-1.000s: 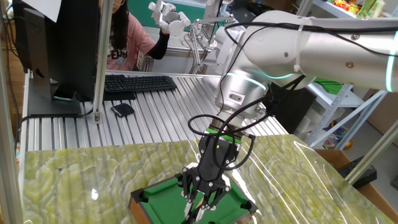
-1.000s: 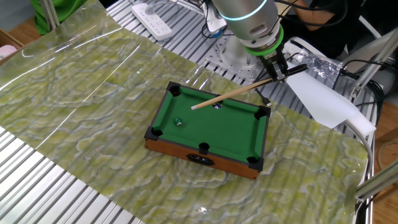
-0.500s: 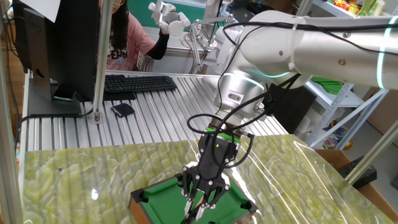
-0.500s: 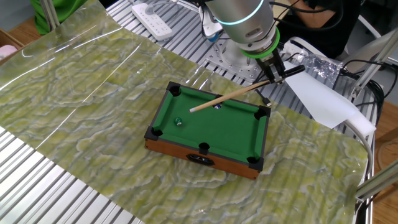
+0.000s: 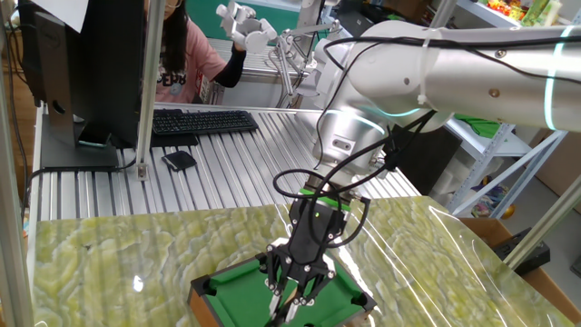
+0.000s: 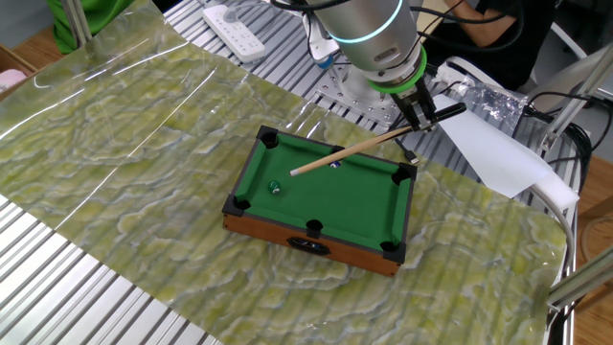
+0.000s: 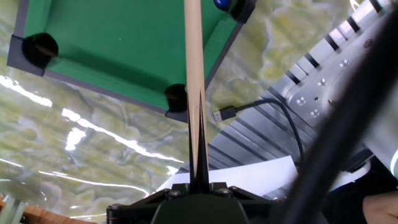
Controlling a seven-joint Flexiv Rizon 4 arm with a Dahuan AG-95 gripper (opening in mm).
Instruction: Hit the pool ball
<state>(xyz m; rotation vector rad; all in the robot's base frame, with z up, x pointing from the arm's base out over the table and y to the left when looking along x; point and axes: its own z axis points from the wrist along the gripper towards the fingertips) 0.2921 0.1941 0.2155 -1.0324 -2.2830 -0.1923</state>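
Note:
The pool ball (image 6: 274, 188) is a tiny glossy green sphere on the felt of the small wooden pool table (image 6: 287, 236), near its left end. My gripper (image 6: 421, 112) is above the table's far right corner, shut on the thin wooden cue stick (image 6: 354, 148). The stick slants down over the felt and its tip is a short way from the green ball. A small dark blue ball (image 6: 334, 164) lies just under the stick. The hand view shows the cue stick (image 7: 194, 56) running ahead from my gripper (image 7: 199, 109) over the felt, with the blue ball (image 7: 221, 3) at the top edge. The green ball is out of that view.
The table stands on a green marbled mat (image 6: 124, 144). Black pockets (image 6: 313, 228) sit at the corners and sides. A white paper sheet (image 6: 498, 153) and a cable (image 7: 261, 109) lie behind the table. A keyboard (image 5: 195, 121) and a person (image 5: 186, 54) are far back.
The gripper and cue have shifted slightly left, and the cue tip has crept a little closer to the green ball. The balls have not moved.

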